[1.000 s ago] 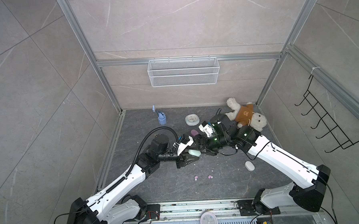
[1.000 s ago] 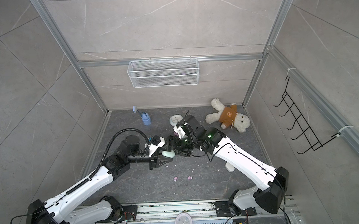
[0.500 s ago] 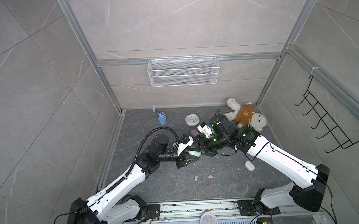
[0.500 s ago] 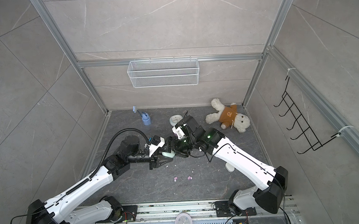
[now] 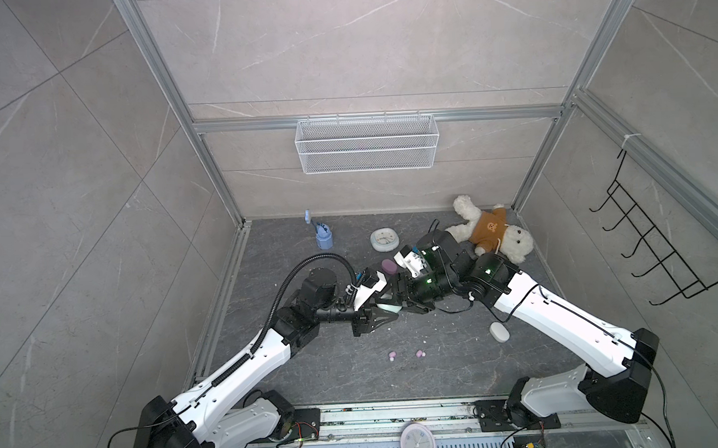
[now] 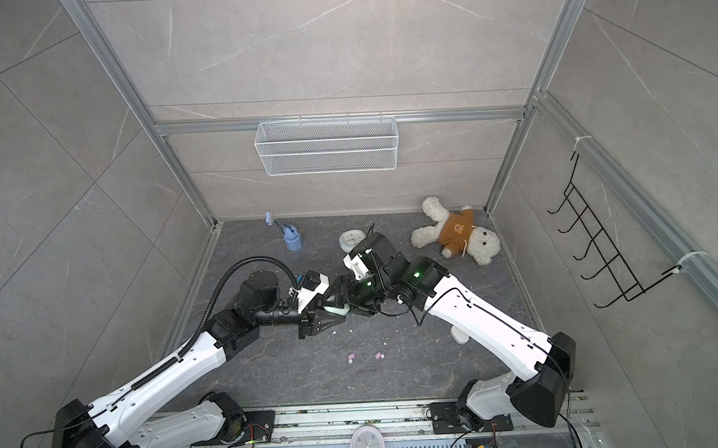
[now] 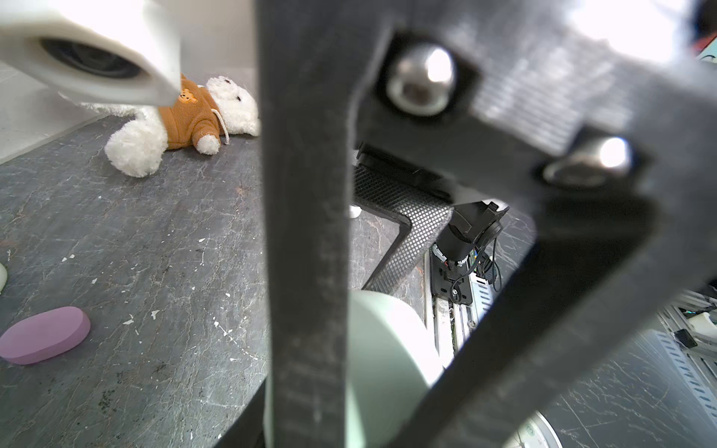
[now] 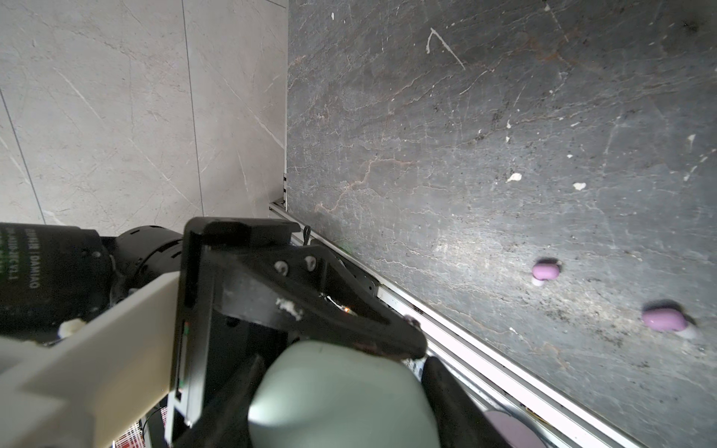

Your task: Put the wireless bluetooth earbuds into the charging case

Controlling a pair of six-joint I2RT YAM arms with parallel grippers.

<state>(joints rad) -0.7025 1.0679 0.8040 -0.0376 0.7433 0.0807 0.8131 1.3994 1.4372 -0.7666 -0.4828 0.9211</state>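
Right tool (image 8: 337,372) has closed in around mint case (image 8: 349,411) pinched in left tool (image 5: 394,304), its own grip unclear; pink buds (image 5: 392,355) look tiny, light, slick, so pinch mid-body

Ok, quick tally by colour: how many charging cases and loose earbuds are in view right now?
mint green case: 1
pink case: 1
white case: 1
pink earbuds: 2
white or mint earbuds: 0 in view
Total: 5
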